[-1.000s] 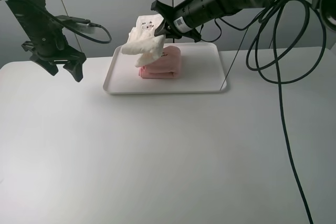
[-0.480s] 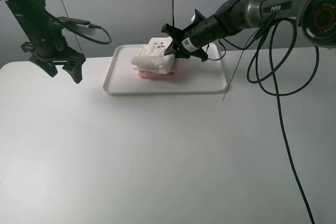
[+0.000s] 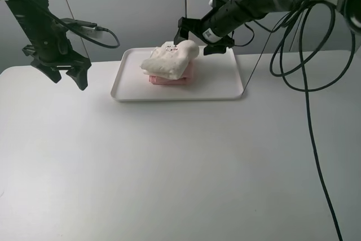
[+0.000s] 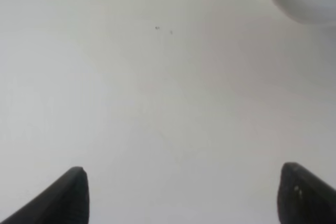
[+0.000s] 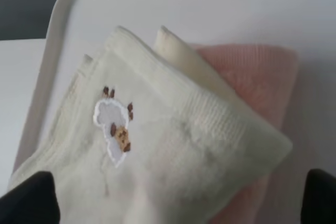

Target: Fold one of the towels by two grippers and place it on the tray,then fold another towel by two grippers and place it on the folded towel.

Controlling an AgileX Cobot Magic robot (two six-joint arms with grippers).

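1. The flat white rectangular plastic tray (image 3: 225, 86) with rounded corners and a low rim sits on the white surface (image 3: 180, 167) at roughly 12 o'clock in the high view, toward the far edge.
2. On that tray, left of its middle, is the folded pink terry cloth towel (image 3: 186, 77), a small thick bundle. Only its edge peeks out in the high view; the right wrist view shows more of it (image 5: 252, 72).
3. The folded cream-white terry cloth towel (image 3: 168, 62) lies right on top of the pink one, a bit skewed, overhanging it toward 9 o'clock. The right wrist view shows a small embroidered patch (image 5: 115, 127) on its upper face, white with brown bits.
4. The right tool (image 3: 204, 36), a black two-fingered claw, hangs just above the 3 o'clock end of the cream towel with its jaws spread wide. Nothing is in them, and in the right wrist view the fingertips (image 5: 29, 198) sit at either edge with the towel between and below them.
5. The left tool (image 3: 69, 77) is well apart from the tray, out at about 9 o'clock over bare surface. Jaws wide too, holding nothing; its wrist view shows just blank white between the two fingertips (image 4: 68, 195).
6. Black cables (image 3: 299, 66) trail off the right arm.
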